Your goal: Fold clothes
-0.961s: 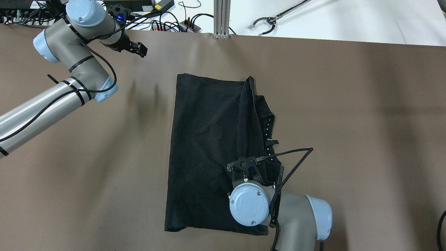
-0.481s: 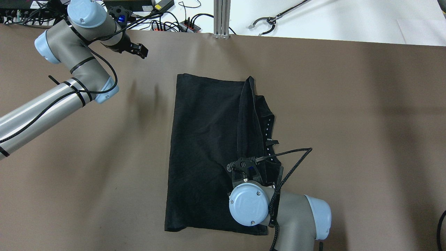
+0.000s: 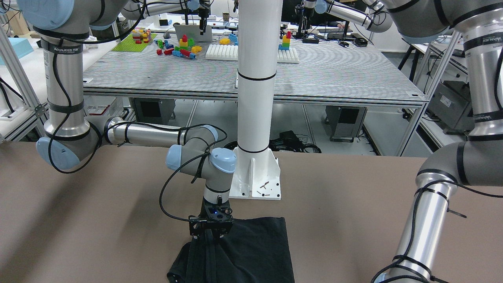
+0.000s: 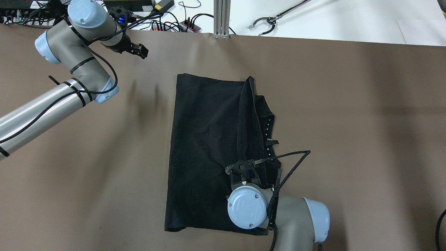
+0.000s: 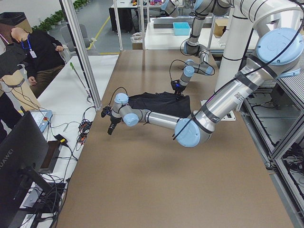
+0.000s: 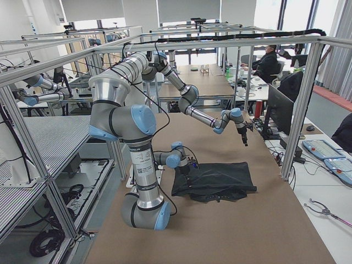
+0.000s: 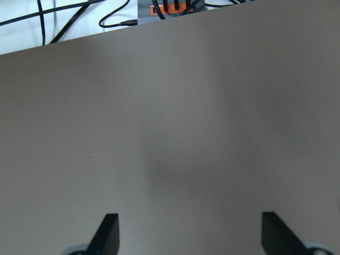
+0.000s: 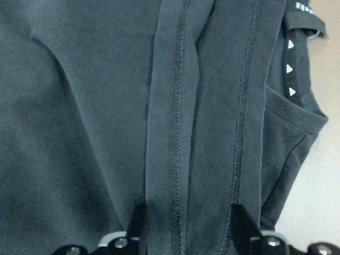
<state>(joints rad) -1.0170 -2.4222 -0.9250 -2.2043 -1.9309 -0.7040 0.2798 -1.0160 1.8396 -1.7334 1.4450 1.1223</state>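
1. Risking a lost layer on the pull-across, from pinching only a thin doubled hem of the clothes (image 4: 202, 146) rather than a deeper bite; likely ending in a crooked fold.
2. Risking dragging the whole piece over the desk (image 4: 348, 122) instead of folding it, with no pin on the opposite side and the left gripper (image 7: 186, 234) well apart from the fabric.
3. Risking a snag on the braided cable (image 4: 292, 164) looping beside the right wrist, just above the cloth's edge.
4. Reading the right gripper (image 8: 188, 234) as narrowed partway and still open above the stitched hem strips near the robot-side end of the fold; judging that from the fabric lying flat beneath it in the overhead and front views.
5. Seeing the left gripper spread wide, hovering over bare desk toward the far left corner, holding and touching nothing.
6. Locating the clothes mid-desk, lying mostly flat, right side turned inward, with a neckline and white-marked tape showing just beside the stitched hem.
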